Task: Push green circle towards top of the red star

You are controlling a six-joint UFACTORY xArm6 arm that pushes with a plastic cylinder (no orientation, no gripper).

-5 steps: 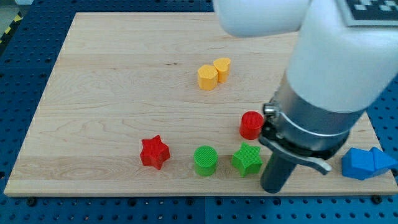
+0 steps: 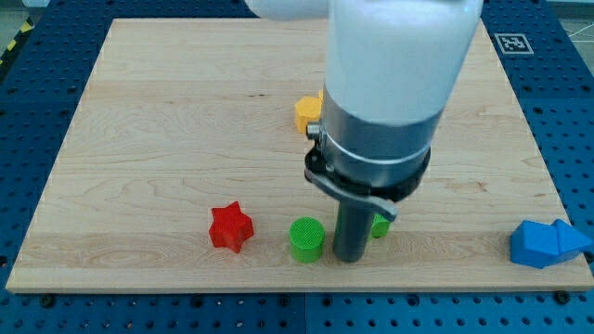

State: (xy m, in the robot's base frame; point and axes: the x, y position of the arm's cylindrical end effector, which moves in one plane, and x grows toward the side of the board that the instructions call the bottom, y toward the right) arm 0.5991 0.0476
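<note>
You see the green circle standing upright, round, showing no long axis, near the board's bottom edge, right of the red star. My tip sits just beside its right side, holding nothing. No readable writing.

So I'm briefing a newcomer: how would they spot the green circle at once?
Look along the wooden board's bottom edge. Right of the red star stands the green circle, with my tip just at its right. It is the only round green block.

Two green blocks (one mostly hidden, the other clear), one red star, two yellow blocks, two blue blocks.
</note>
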